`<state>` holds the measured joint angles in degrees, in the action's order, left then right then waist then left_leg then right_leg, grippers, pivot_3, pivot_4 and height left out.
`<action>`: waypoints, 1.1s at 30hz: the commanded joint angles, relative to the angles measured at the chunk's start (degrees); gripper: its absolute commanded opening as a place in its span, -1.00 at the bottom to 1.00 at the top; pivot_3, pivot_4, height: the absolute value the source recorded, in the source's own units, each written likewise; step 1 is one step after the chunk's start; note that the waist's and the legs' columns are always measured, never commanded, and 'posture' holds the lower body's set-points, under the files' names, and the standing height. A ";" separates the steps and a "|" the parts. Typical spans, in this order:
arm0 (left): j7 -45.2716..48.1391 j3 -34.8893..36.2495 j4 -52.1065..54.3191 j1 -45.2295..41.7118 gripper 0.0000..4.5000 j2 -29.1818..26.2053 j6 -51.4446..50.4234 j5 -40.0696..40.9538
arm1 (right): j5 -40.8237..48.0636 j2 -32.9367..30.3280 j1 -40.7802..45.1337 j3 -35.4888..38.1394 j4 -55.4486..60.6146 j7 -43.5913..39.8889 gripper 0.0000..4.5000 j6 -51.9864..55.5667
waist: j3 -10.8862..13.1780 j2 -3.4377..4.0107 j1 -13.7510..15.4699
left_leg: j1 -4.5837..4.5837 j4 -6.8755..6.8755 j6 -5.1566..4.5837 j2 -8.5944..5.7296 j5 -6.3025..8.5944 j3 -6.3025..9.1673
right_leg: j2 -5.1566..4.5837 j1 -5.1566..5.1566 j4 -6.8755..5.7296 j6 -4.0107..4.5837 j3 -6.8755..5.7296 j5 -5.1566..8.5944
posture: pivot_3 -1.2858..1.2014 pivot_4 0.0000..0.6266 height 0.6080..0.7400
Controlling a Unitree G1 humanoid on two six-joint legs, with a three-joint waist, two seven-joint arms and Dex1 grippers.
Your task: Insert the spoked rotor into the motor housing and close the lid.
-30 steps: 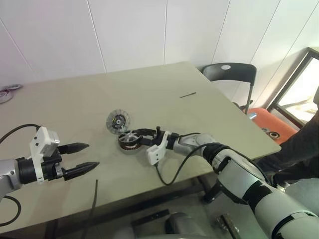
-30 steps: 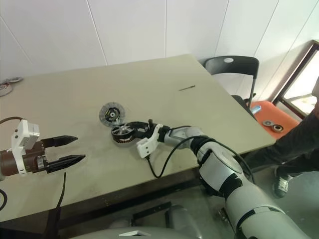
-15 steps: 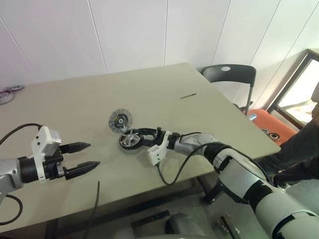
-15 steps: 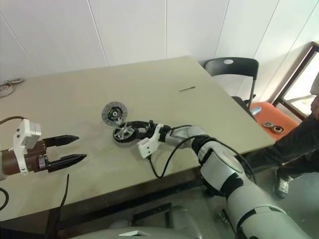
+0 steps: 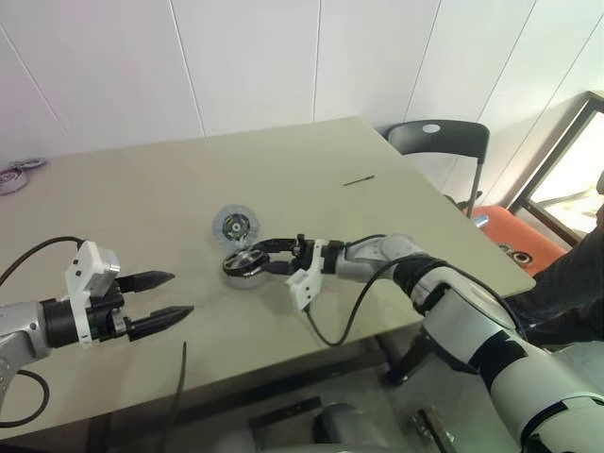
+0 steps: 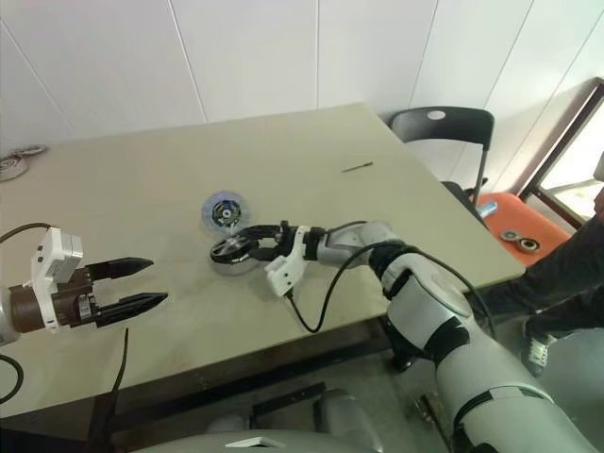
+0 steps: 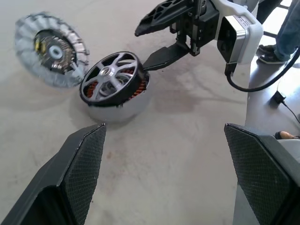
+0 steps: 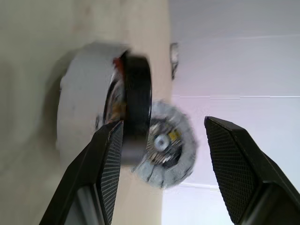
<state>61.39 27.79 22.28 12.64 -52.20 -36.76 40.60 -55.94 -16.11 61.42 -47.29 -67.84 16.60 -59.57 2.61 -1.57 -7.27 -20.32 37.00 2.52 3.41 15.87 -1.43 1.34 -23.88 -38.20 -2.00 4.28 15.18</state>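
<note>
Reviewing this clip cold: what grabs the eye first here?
Mid-table, the spoked rotor sits tilted in the motor housing, copper windings showing at its raised edge. The right gripper is open right beside it, one finger touching the rotor's rim. The lid lies just behind; the left gripper hangs open, well clear.

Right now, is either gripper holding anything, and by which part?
Nothing is held. The right gripper is open, one finger at the dark ribbed rim of the silver-spoked rotor, which sits in the round copper-wound metal housing. The left gripper is open, empty.
</note>
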 commanded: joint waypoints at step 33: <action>2.02 -0.40 -3.58 -2.29 0.92 -2.01 1.29 -2.26 | 65.86 8.72 -7.13 33.07 39.12 -87.77 0.28 76.53 | 0.23 0.34 0.27 | 0.01 -0.02 0.00 0.16 0.00 0.16 | 0.08 0.15 0.06 -0.21 -0.36 0.09 | 0.03 -1.00 1.00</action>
<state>62.78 25.96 18.86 10.60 -53.08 -36.58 38.87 8.35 -7.20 53.24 -14.15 -31.50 -69.76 14.50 2.84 -1.23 -7.01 -20.30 36.98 2.52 3.56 15.87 -1.27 1.43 -23.74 -38.14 -2.20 3.92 15.27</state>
